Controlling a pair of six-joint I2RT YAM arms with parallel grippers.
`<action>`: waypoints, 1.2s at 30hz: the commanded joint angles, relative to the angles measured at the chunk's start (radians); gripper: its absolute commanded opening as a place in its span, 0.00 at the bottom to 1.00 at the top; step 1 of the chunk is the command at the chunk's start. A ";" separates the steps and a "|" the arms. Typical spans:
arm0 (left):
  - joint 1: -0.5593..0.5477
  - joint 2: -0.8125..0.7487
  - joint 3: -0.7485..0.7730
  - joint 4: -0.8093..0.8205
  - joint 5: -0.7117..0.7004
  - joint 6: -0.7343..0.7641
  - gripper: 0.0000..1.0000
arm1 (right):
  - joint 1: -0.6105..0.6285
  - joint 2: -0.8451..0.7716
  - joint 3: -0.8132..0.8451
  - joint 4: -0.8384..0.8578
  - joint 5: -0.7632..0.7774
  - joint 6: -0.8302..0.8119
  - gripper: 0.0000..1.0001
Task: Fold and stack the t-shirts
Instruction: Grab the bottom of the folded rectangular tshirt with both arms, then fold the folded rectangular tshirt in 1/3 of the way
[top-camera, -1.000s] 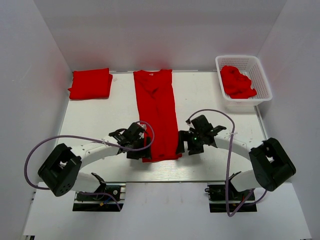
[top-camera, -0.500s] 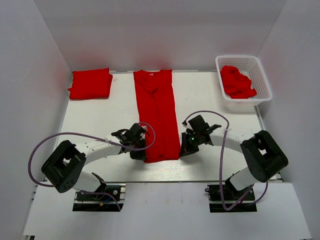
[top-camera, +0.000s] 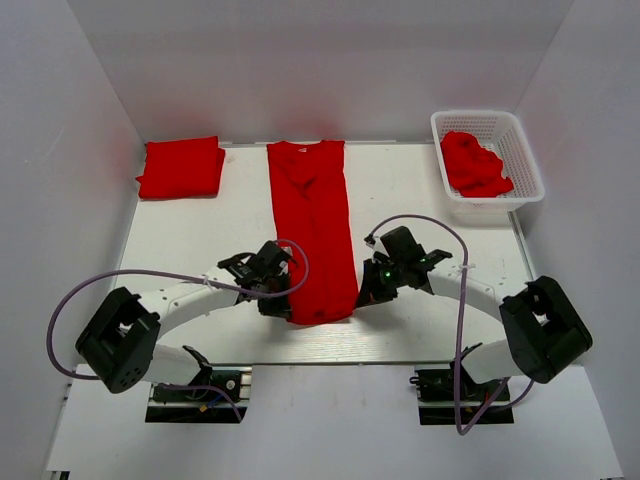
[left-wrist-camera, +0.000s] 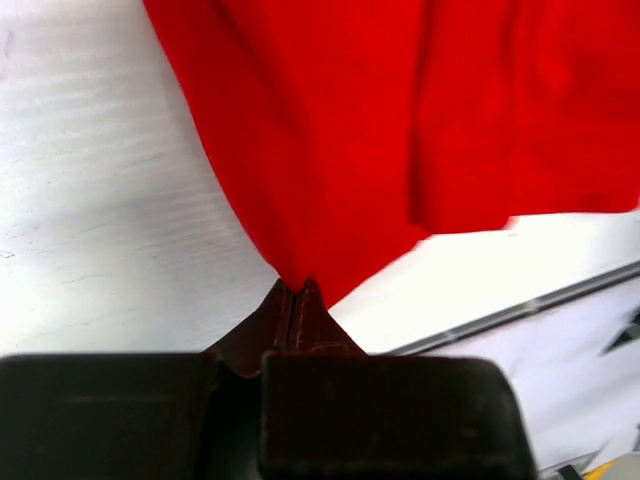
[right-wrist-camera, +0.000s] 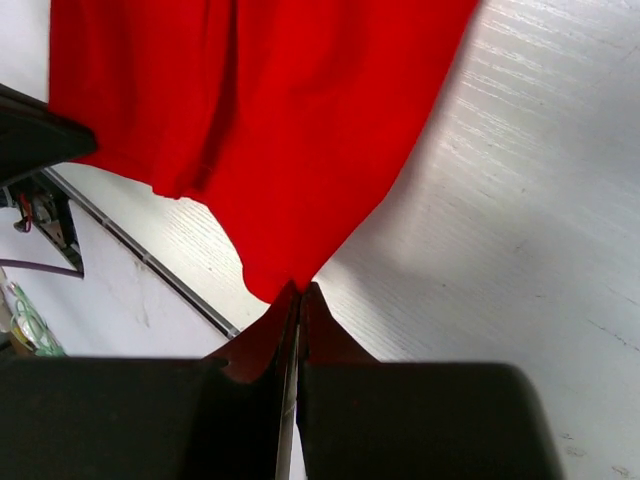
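Down the middle of the white table (top-camera: 190, 240), as one long narrow strip: a bright red short-sleeved cloth t-shirt (top-camera: 312, 225), folded lengthwise, far end by the back edge, near end close to the two arms. Gripped at its near left corner by the left gripper (top-camera: 282, 306), jaws fully closed on the fabric; from the left wrist, dark fingertips (left-wrist-camera: 281, 315) pressed together with the red corner drawn to a point between them. Gripped at its near right corner by the right gripper (top-camera: 365, 297), likewise clamped tight on the cloth; from the right wrist, fingertips (right-wrist-camera: 322, 330) meeting on a pinched tip of red, shadow on the table just beside it. At the far left corner of the table, well apart from the strip: a folded red shirt (top-camera: 181, 167) in a neat rectangle. At the far right: a crumpled red shirt (top-camera: 474, 165) heaped inside a white plastic lattice basket (top-camera: 527, 160).
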 joint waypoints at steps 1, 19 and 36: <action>0.006 -0.038 0.080 -0.038 0.002 -0.025 0.00 | -0.002 -0.016 0.024 0.012 0.004 -0.019 0.00; 0.145 0.024 0.311 -0.076 -0.164 -0.045 0.00 | -0.032 0.147 0.386 -0.107 0.208 -0.107 0.00; 0.337 0.285 0.594 -0.033 -0.170 0.118 0.00 | -0.113 0.492 0.851 -0.200 0.199 -0.211 0.00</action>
